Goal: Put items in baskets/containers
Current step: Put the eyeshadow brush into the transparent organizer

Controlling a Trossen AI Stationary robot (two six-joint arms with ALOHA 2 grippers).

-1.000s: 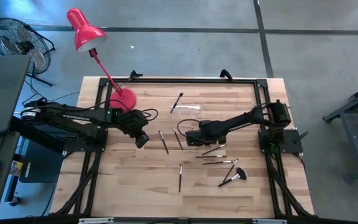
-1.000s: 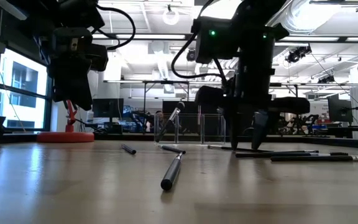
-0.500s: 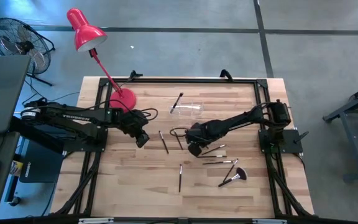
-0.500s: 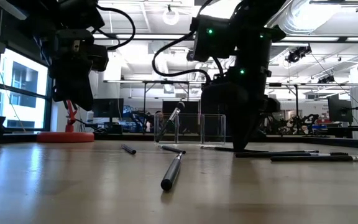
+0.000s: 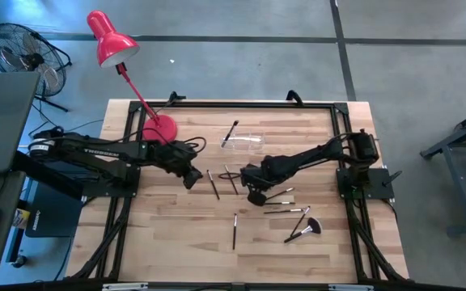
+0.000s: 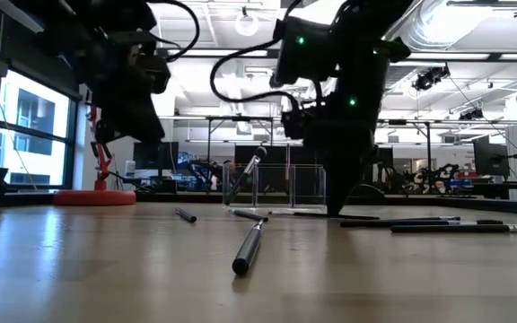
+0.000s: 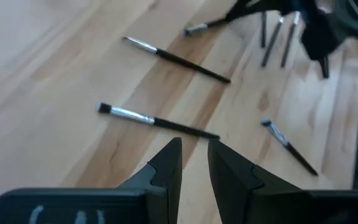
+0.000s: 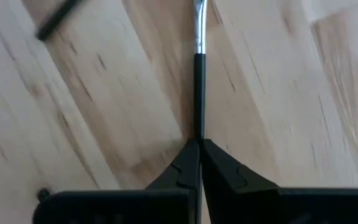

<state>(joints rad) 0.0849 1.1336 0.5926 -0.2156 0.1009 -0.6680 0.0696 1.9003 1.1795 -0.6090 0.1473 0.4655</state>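
Note:
Several thin makeup brushes lie flat on the wooden table (image 5: pixel 168 242): two (image 5: pixel 213 183) (image 5: pixel 231 179) in the middle, one (image 5: pixel 235 230) nearer, a fan-headed one (image 5: pixel 302 229) at the right. The clear holder (image 5: pixel 245 141) stands at the far middle with one brush (image 5: pixel 231 131) leaning in it. My right gripper (image 5: pixel 253 195) points steeply down at the table, shut on a brush (image 8: pixel 199 68). My left gripper (image 7: pixel 194 152) hovers left of the two middle brushes, open by a narrow gap with nothing in it. My right gripper pinches the brush's dark handle near its end (image 8: pixel 199 132) between its two fingers, one on each side. The fingers come from above, pointing steeply down. The brush lies along the wood and runs away from the fingertips, its silvery ferrule at the far end.
A red desk lamp's round base (image 5: pixel 158 128) stands at the far left, close behind my left arm. More brushes (image 5: pixel 285 210) lie just right of my right gripper. A black frame (image 5: pixel 233 105) runs round the table's edges. Bare wood lies at the near left.
My right gripper has rolled about its own pointing line while staying in place, and it has shut on the brush at the table. My left gripper has tipped a little and edged toward the two middle brushes.

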